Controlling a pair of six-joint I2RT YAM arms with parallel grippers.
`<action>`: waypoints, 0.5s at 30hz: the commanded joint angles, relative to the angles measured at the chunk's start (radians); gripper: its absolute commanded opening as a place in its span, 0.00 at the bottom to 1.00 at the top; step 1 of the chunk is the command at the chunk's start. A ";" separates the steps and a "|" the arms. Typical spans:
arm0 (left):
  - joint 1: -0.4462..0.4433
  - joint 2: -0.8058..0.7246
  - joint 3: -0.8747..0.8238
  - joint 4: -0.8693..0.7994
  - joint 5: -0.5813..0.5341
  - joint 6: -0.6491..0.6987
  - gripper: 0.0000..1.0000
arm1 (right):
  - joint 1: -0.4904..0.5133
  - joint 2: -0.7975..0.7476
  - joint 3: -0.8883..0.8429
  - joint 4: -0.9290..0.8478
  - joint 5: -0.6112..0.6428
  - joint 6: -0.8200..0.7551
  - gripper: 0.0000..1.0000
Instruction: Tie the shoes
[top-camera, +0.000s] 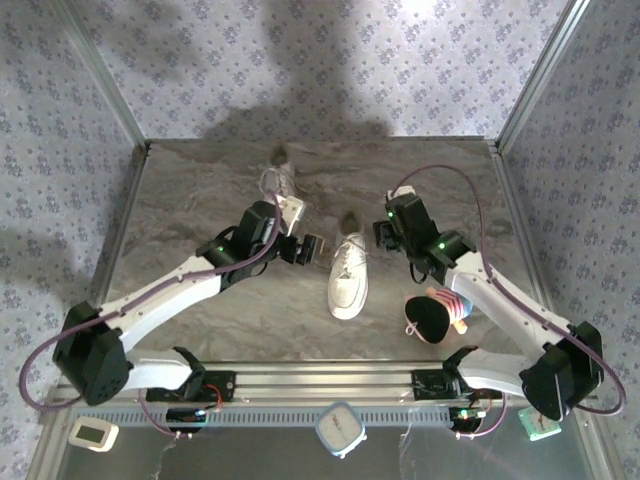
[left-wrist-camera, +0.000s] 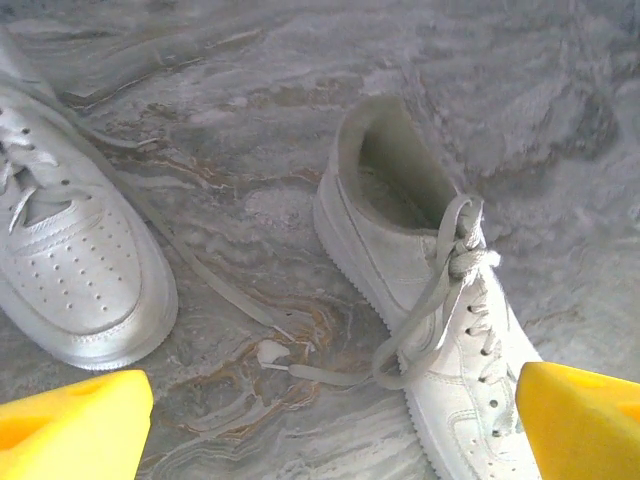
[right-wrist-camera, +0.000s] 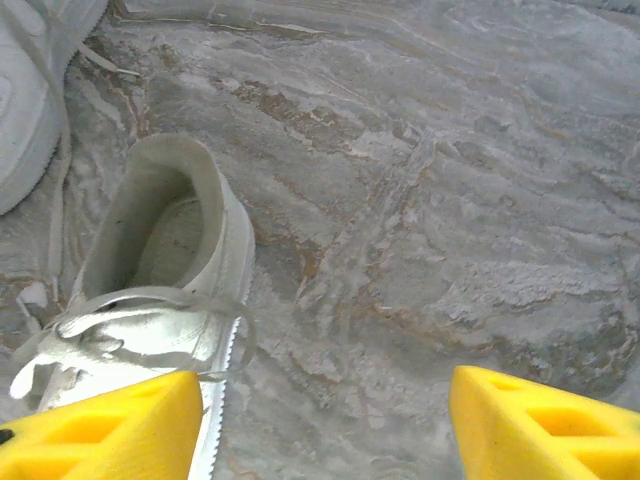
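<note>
shoes are noted on the desk; near one loosely knotted, far shoe with lace trailing. left fingers and right fingers are spread, nothing held. far shoe judged next: loose lace ends must be pinched, one per arm.

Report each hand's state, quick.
Left hand: open, holding nothing.
Right hand: open, holding nothing.
</note>
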 joint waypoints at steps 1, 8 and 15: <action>0.055 0.008 -0.060 0.095 0.021 -0.150 0.90 | 0.024 -0.002 -0.033 0.004 -0.001 0.144 0.69; 0.070 0.297 0.225 -0.036 0.078 -0.318 0.82 | 0.054 -0.064 -0.078 -0.041 0.067 0.359 0.69; 0.027 0.537 0.544 -0.284 0.077 -0.320 0.71 | 0.087 -0.356 -0.316 0.081 0.120 0.385 1.00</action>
